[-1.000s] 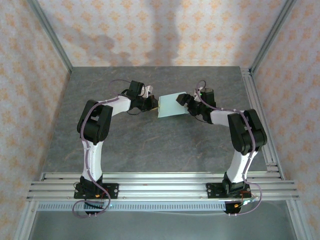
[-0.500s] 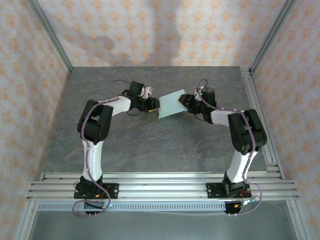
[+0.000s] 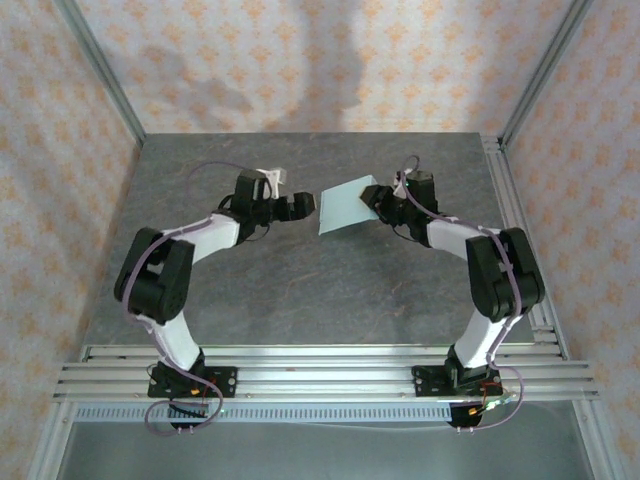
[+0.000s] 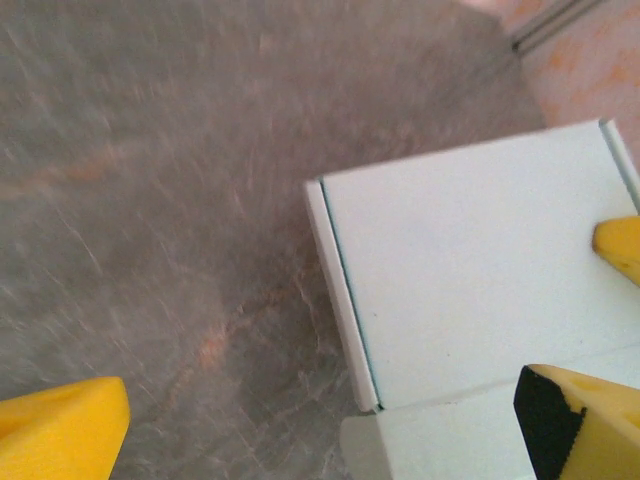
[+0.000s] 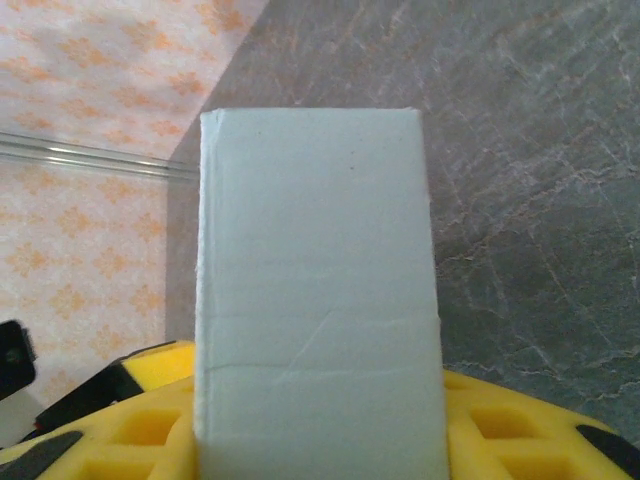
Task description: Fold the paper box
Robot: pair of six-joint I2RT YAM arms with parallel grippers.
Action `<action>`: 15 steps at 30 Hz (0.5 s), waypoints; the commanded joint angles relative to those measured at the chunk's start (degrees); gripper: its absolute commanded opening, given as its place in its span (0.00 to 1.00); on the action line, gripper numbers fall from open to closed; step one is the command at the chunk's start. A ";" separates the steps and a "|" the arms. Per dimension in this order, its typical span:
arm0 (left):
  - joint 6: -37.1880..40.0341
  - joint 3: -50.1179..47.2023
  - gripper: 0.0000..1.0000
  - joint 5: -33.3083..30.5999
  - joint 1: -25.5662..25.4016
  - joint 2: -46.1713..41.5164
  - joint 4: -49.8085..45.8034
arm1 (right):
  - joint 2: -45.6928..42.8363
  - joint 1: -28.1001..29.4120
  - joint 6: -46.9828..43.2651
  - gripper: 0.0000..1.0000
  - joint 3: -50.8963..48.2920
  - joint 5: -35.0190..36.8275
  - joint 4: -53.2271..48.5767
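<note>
The paper box (image 3: 345, 208) is a pale mint-blue flat rectangular box, held tilted over the middle of the grey table. My right gripper (image 3: 378, 205) is shut on its right end. In the right wrist view the box (image 5: 315, 300) stands between the yellow fingers (image 5: 130, 420), and the right gripper (image 5: 320, 440) clamps its near end. My left gripper (image 3: 300, 205) is open just left of the box and apart from it. In the left wrist view the left gripper (image 4: 324, 415) spreads wide, with the box (image 4: 480, 270) ahead and to the right, its folded edge and a flap showing.
The grey stone-pattern table (image 3: 300, 290) lies below the box. An aluminium rail (image 3: 515, 230) runs along the table's right side. Patterned walls close the back and sides. Aluminium profiles (image 3: 320, 365) carry the arm bases at the near edge.
My left gripper opened, let go of the box's left edge and drew back left, its elbow swinging outward. My right gripper closed on the box's right end.
</note>
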 commanded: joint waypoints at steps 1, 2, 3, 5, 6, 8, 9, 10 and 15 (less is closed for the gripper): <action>3.51 -1.18 1.00 -5.85 0.76 -3.20 8.23 | -5.82 -0.83 -1.28 0.40 -0.66 1.57 -1.61; 6.10 1.14 1.00 -3.80 0.84 -3.16 4.40 | -7.09 -1.03 -1.38 0.40 -0.76 1.66 -2.36; 8.35 4.16 1.00 -3.30 0.68 -3.06 -1.00 | -8.40 -1.15 -1.51 0.40 -0.80 1.73 -3.06; 10.90 7.37 1.00 -2.55 0.67 -3.51 -6.84 | -10.88 -1.52 -1.52 0.40 -0.77 1.91 -4.80; 12.09 7.05 1.00 -2.55 0.54 -4.59 -6.81 | -12.28 -1.71 -1.94 0.40 -0.63 2.04 -6.14; 15.62 4.63 1.00 -4.02 0.17 -7.48 -3.90 | -14.88 -1.86 -3.49 0.40 0.24 2.34 -10.06; 17.93 3.16 1.00 -5.09 -0.09 -9.11 -2.33 | -16.15 -1.94 -4.44 0.40 0.77 2.72 -12.04; 19.85 1.93 1.00 -6.42 -0.36 -10.31 -1.28 | -17.21 -2.02 -4.88 0.40 1.33 3.03 -13.82; 34.95 2.22 1.00 -26.14 -7.93 -17.09 -7.21 | -21.80 -2.75 -5.57 0.40 3.77 2.94 -19.95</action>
